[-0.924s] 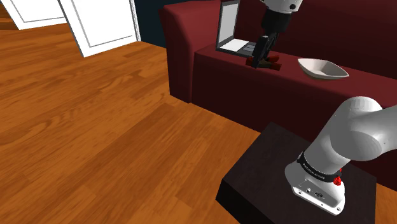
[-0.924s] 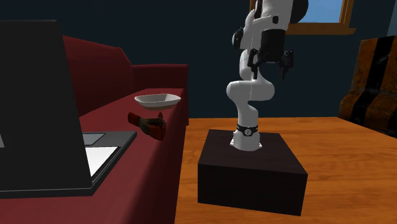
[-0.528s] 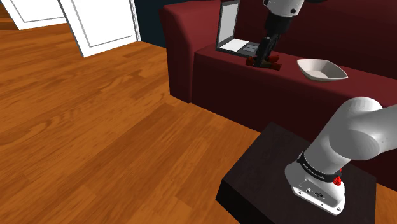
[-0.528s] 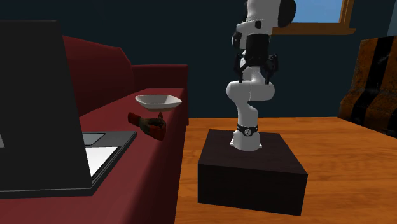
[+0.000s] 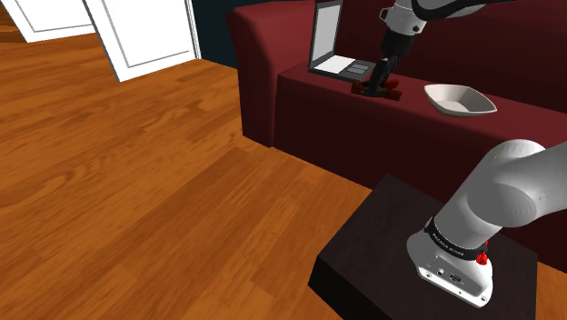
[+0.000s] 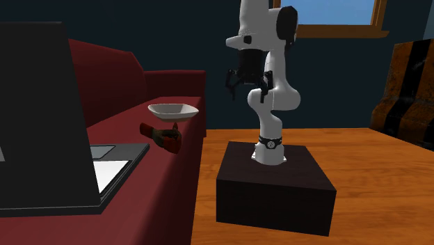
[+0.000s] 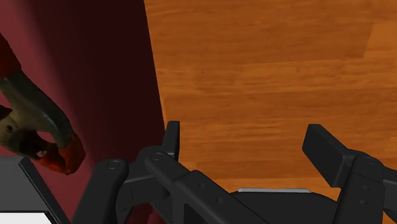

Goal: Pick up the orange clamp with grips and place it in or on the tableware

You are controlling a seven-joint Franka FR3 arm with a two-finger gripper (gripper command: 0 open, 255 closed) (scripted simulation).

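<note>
Dark red sofa (image 5: 313, 114) stands on a wooden plank floor (image 5: 154, 191); an open laptop (image 5: 325, 38) rests on its seat close to the armrest, screen upright. White panelled doors (image 5: 150, 32) stand at the shoulder view's upper left, beside a dark blue wall. In the second exterior view, a wood-framed window (image 6: 341, 10) shows blue high on the wall, and a brown seat with black stripes (image 6: 410, 76) stands at the right edge.
</note>
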